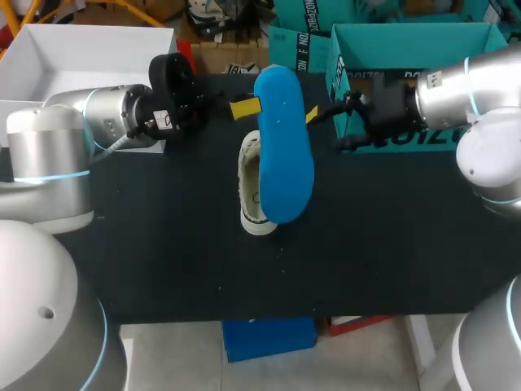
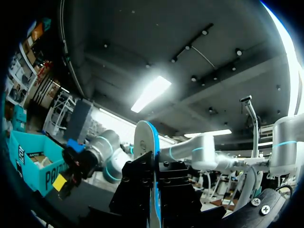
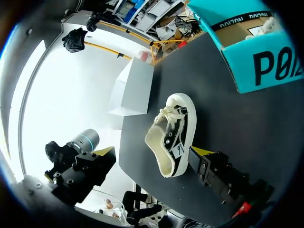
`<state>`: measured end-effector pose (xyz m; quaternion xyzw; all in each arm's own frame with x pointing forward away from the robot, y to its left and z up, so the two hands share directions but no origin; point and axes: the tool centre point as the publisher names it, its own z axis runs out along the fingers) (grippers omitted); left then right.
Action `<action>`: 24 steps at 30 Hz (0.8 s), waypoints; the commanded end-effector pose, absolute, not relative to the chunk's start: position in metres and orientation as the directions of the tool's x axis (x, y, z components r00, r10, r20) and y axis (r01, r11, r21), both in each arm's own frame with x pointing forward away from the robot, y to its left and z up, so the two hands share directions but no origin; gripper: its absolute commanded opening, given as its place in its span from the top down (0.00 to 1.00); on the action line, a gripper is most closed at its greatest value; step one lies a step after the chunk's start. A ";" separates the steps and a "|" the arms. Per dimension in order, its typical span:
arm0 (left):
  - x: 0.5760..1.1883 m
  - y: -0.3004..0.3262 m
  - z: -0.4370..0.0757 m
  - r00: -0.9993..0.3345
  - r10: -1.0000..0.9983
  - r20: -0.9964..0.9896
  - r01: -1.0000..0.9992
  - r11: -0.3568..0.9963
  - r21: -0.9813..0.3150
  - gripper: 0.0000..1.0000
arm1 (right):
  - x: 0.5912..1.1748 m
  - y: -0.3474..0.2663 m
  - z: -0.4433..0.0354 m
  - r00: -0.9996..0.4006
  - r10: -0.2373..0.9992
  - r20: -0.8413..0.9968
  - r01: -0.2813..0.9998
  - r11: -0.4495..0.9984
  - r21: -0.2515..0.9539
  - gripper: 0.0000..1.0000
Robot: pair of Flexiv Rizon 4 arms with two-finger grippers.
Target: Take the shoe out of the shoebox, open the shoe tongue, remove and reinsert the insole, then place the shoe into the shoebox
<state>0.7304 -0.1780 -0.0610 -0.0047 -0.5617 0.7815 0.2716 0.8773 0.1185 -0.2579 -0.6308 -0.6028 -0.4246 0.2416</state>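
Shoe [image 1: 252,199] and insole [image 1: 283,151] are apart at this point. The fingers of the left gripper [image 1: 247,107] are closed on one end of the blue insole; the left wrist view shows it edge-on, squeezed between them. The rest of the insole hangs free in the air. From the head view it lies over the shoe and hides part of it.

The right gripper [image 1: 324,126] sits just beside the insole's other side. Its fingers are spread apart and hold nothing. Beyond them, the right wrist view shows the shoe resting on the dark desk [image 1: 163,244], laces and opening facing up. The teal shoebox [image 3: 266,66] stands at the desk's far right edge, well apart from the shoe.

I judge the task to be at its midpoint: the insole is out and reinsertion comes next. That calls for lowering the insole toward the shoe's opening and feeding its free end in toward the toe. The free right fingers would probably need to steady the shoe, which nothing holds and which could slide or tip when pushed.
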 end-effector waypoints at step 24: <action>0.730 -0.179 -0.062 -0.854 0.428 0.297 -0.418 -0.223 -0.881 1.00 | 0.857 0.127 -0.237 -0.121 0.189 0.975 0.981 -0.126 0.146 0.00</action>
